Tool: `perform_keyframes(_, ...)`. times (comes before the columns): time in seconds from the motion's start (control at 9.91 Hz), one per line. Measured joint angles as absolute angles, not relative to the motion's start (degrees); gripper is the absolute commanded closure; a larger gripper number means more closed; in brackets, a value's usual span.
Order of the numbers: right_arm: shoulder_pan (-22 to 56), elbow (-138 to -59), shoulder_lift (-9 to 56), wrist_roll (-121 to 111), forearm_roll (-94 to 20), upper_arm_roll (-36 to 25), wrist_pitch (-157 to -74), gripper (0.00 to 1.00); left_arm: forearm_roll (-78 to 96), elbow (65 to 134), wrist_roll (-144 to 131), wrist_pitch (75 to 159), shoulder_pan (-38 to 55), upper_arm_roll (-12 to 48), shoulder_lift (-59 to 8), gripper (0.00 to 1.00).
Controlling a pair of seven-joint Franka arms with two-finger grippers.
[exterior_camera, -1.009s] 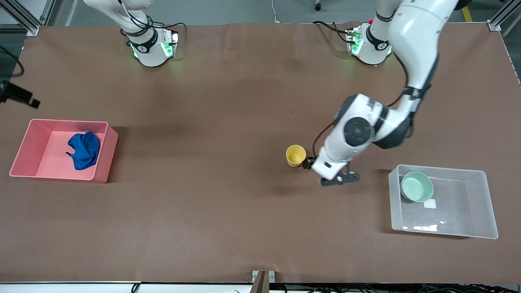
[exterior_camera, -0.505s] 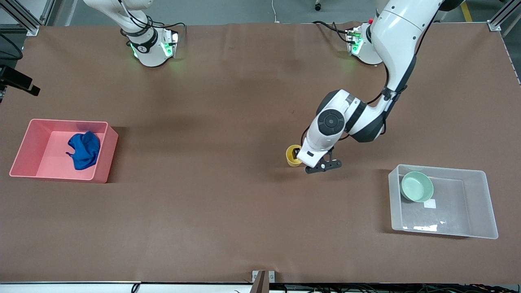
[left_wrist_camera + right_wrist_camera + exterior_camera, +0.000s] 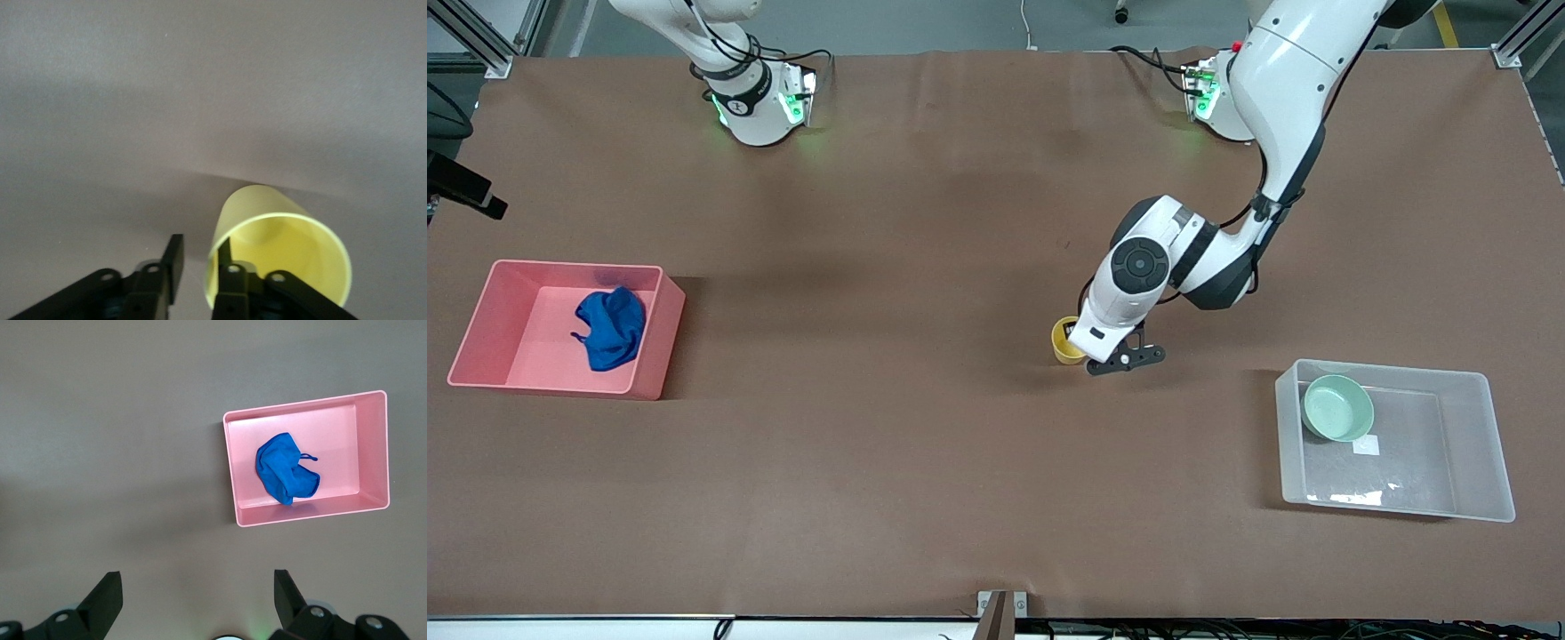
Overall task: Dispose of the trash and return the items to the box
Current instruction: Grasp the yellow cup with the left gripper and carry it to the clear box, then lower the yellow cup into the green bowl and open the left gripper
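Straddling the rim of the yellow cup [image 3: 277,257], my left gripper [image 3: 198,270] stands spread, one finger inside the cup's mouth and the other outside its wall, not yet pinched on it. The cup [image 3: 1064,340] stands upright on the table [image 3: 925,462], near the middle, well apart from both bins. The clear box [image 3: 1394,440] lies toward my left arm's end of the table, nearer the front camera than the cup; the mint-green bowl [image 3: 1337,407] rests inside it, against the corner closest to the cup, just beside the white label [image 3: 1366,446] on the floor. The blue rag [image 3: 610,327] lies crumpled in the pink bin [image 3: 654,342] at my right arm's end. My right gripper [image 3: 193,603] waits high over the table with its fingers spread wide, holding nothing.
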State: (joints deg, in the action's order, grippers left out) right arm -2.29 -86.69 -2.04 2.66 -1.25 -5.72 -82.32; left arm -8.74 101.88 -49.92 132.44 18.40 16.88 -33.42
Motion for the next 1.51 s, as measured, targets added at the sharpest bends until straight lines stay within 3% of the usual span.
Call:
perform_keyframes(0.3, -2.3, -86.7, -2.0, 2.6, -1.2, -5.7, -82.7, 0.0, -8.8, 95.1, -48.1, 125.2, 16.0, 16.7, -31.1, 1.0)
perform_keyframes(0.61, -2.3, -86.7, -2.0, 2.6, -1.2, -5.7, -83.9, 0.0, -8.8, 87.7, -29.2, 114.2, 3.9, 16.5, -25.8, 1.0)
perform_keyframes(1.11, -2.4, -86.7, -1.9, 2.6, -1.2, -5.6, -84.0, 0.0, -8.8, 87.7, 8.7, 113.8, -18.1, 16.0, -27.0, 1.0)
perform_keyframes(1.51, -2.5, -86.6, -1.9, 2.6, -1.2, -5.6, -84.0, 0.0, -8.8, 88.4, 15.2, 114.1, -23.0, 16.2, -33.1, 0.99)
